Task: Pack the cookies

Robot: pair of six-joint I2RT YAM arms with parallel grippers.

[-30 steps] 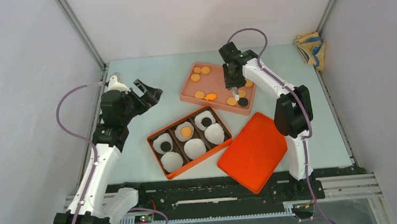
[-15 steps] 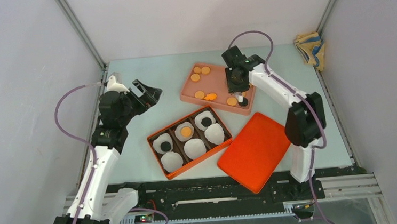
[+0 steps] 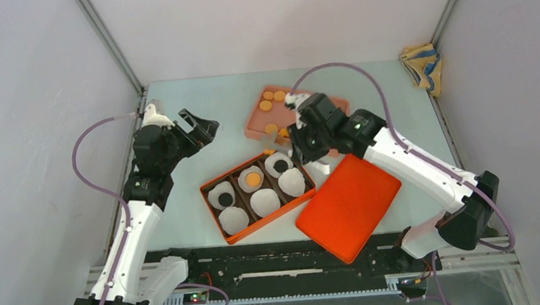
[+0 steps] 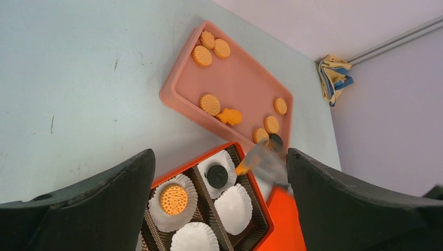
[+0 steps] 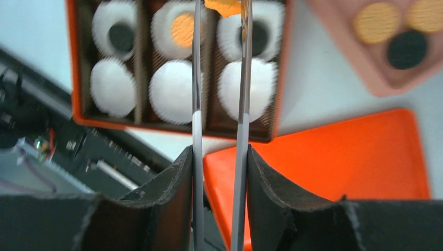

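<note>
Right fingers are squeezed about halfway shut on a pair of thin metal tongs, and out at the blade tips is one orange cookie, pinched only by its edge. Directly under those fingers lies the orange lid. Just beyond it is the orange box, where the row of paper cups nearer the fingers is empty and the farther row already holds two black cookies and an orange one.

That's the worry! The cookie hangs over the far row, between two filled cups. Release it here and it likely doubles up or lands on a divider. The pinch is slim too, so any wobble of the long blades could flick it out.

Off to the fingers' side sits the pink tray with the loose cookies.

Left fingers are spread as wide as they go, holding nothing, high above the bare desk.

The pale blue-green desk is smooth and lightly scuffed. Plain grey walls on metal framing surround it, and a crumpled cloth sits in the far corner.
</note>
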